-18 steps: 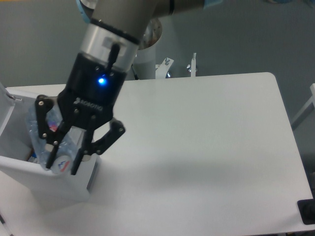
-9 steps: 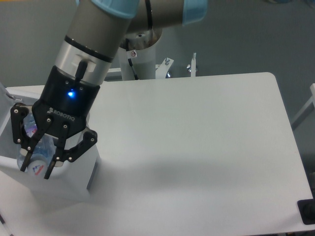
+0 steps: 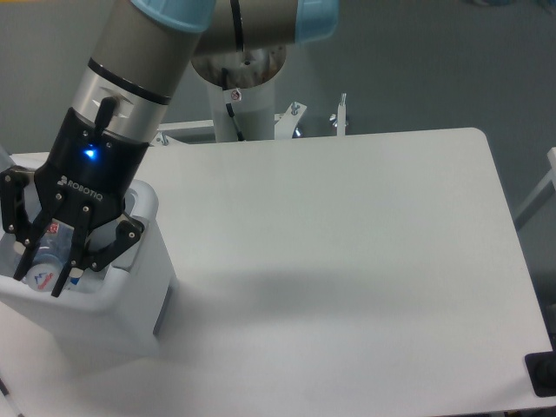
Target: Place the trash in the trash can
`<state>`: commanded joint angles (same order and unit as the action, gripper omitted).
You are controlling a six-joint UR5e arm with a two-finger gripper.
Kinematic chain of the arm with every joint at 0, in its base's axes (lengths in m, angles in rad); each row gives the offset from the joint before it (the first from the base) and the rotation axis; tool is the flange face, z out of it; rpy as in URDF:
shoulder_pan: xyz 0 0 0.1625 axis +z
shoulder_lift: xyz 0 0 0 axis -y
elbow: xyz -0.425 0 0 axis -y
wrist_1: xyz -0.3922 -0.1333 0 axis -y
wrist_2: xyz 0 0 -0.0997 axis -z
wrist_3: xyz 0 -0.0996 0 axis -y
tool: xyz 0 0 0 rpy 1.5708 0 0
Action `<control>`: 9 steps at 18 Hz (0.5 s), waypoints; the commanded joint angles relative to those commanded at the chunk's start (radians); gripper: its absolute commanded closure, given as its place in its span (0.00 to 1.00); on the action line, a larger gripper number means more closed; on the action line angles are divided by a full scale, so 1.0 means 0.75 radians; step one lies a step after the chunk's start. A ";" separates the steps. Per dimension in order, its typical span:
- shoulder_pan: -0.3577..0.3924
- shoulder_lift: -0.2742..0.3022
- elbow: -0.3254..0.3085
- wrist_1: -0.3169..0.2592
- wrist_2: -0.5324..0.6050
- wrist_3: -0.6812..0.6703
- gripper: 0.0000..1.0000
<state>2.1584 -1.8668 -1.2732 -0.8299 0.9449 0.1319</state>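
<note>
At the far left, the bottle (image 3: 45,261) is lying partly inside the white trash can (image 3: 130,300), its clear body and a patch of red-and-white label showing between the black fingers (image 3: 19,252) of the pincer (image 3: 40,276). The fingers are opening around the bottle on either side, releasing it over the can's open top, with the fingertips sitting level with the near rim. The can is standing at the left edge of the white counter (image 3: 347,261), its rounded rim catching the light and a grey tab (image 3: 162,309) showing on its right-hand wall. The can's lid is not clear at this angle.

Just above the pincer, a blue light (image 3: 88,155) is glowing on the black wrist housing, which is carrying white lettering. The silver and grey arm (image 3: 143,52) is slanting up and to the right out of the top of the view, with a pale blue band at its joint.

Behind the arm, the white mounting column (image 3: 243,109) is rising at the counter's back edge, and small metal fittings (image 3: 340,115) are standing beside it. To the right, the counter's surface is stretching to its rounded far corner, with a soft shadow lying across its middle. At the lower right corner, a small dark block (image 3: 543,373) is sitting at the counter's edge. The cup cannot be made out.
</note>
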 joint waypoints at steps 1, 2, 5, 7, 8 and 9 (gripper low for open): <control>0.000 0.002 0.000 0.002 0.000 0.000 0.52; -0.002 0.002 0.000 0.002 0.000 0.000 0.43; 0.000 0.006 0.000 0.006 0.000 0.010 0.00; 0.000 0.014 -0.004 0.004 0.000 0.014 0.00; 0.000 0.014 -0.004 0.004 0.000 0.014 0.00; 0.008 0.014 -0.004 0.004 0.000 0.014 0.00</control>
<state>2.1644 -1.8561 -1.2763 -0.8268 0.9449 0.1427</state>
